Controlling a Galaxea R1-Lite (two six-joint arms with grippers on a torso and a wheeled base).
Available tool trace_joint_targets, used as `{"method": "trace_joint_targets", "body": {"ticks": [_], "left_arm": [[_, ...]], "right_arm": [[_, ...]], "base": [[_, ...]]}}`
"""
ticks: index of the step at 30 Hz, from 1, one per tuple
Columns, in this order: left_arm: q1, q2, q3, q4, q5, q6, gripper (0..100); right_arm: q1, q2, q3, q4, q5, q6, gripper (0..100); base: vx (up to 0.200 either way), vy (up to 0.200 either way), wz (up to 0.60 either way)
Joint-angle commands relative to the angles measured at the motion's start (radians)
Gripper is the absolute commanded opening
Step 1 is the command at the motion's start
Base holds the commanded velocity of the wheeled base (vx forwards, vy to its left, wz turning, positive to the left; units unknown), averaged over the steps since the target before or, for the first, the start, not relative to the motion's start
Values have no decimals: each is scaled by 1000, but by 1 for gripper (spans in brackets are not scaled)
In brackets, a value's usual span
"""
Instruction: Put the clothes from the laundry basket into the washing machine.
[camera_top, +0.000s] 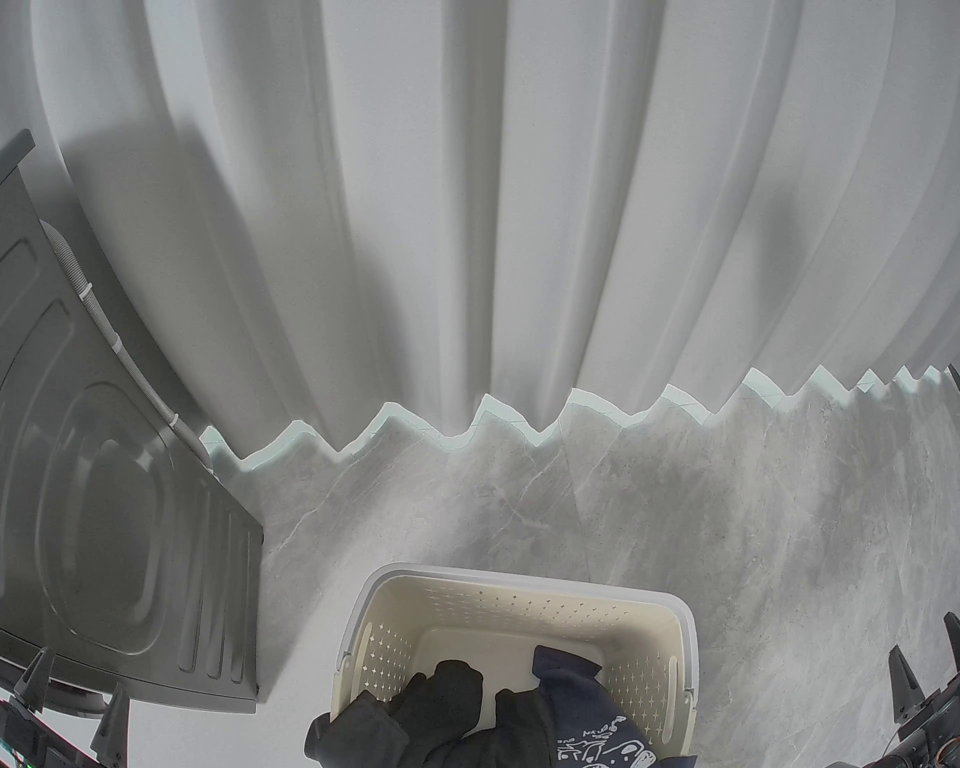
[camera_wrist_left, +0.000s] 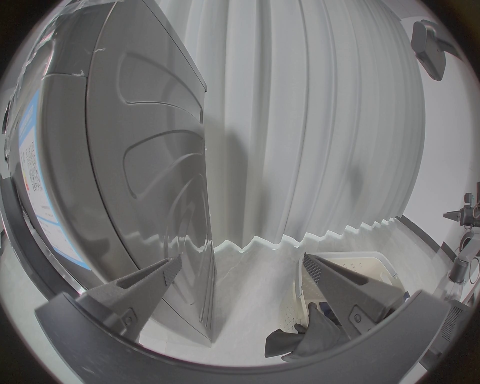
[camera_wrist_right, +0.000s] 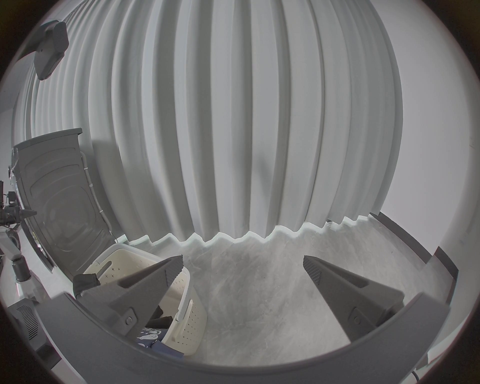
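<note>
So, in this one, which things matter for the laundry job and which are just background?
Belongs to the job: laundry basket; black garment and navy printed garment in it; washing machine; left gripper and right gripper, both open.
Just background: white curtain; grey floor.

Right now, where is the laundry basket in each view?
Head view: laundry basket at bottom centre, right of the washing machine.
Left wrist view: basket on the floor beside the machine.
Right wrist view: basket in front of the machine.
Shared landmark: the washing machine.
</note>
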Motion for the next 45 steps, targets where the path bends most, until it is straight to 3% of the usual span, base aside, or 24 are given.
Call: {"method": "trace_joint_targets", "body": {"ticks": [1,11,17,45], "left_arm": [[0,-7,16,0,0,-2,100],[0,-7,16,0,0,-2,100],[0,-7,16,0,0,-2,100],[0,-7,16,0,0,-2,100]], "right_arm": [[-1,-10,18,0,0,0,100],[0,-10,18,0,0,0,100],[-1,-10,18,0,0,0,100],[0,-10,18,0,0,0,100]], "base": [[0,0,0],[0,0,0],[200,0,0],[0,0,0]]}}
